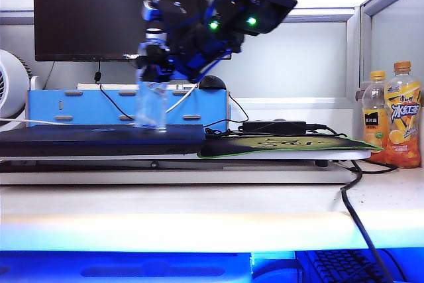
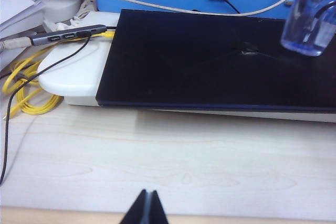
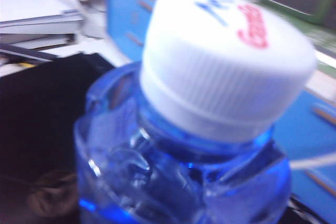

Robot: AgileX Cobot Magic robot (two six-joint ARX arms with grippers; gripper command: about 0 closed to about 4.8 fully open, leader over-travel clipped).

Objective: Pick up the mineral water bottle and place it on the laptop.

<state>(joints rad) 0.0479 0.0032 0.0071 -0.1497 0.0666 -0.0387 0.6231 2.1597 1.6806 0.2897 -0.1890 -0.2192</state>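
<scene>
The mineral water bottle [image 1: 151, 101] is clear with a white cap [image 3: 220, 56], and it stands upright over the right part of the laptop [image 1: 99, 138]. The laptop is a flat dark slab [image 2: 210, 61]. My right gripper [image 1: 154, 64] reaches across from the upper right and is shut on the bottle's upper part. The bottle's base [image 2: 307, 40] is at the laptop's lid; I cannot tell whether it touches. The bottle hides the right gripper's own fingers in the right wrist view. My left gripper [image 2: 146, 205] is shut and empty over the pale desk in front of the laptop.
A black monitor [image 1: 99, 11] and a blue box [image 1: 79, 107] stand behind the laptop. A green-edged mouse pad [image 1: 285, 144] with a black adapter [image 1: 273, 126] lies to the right. Two orange drink bottles [image 1: 391, 117] stand far right. Yellow cable [image 2: 26, 87] and a hub [image 2: 68, 36] lie beside the laptop.
</scene>
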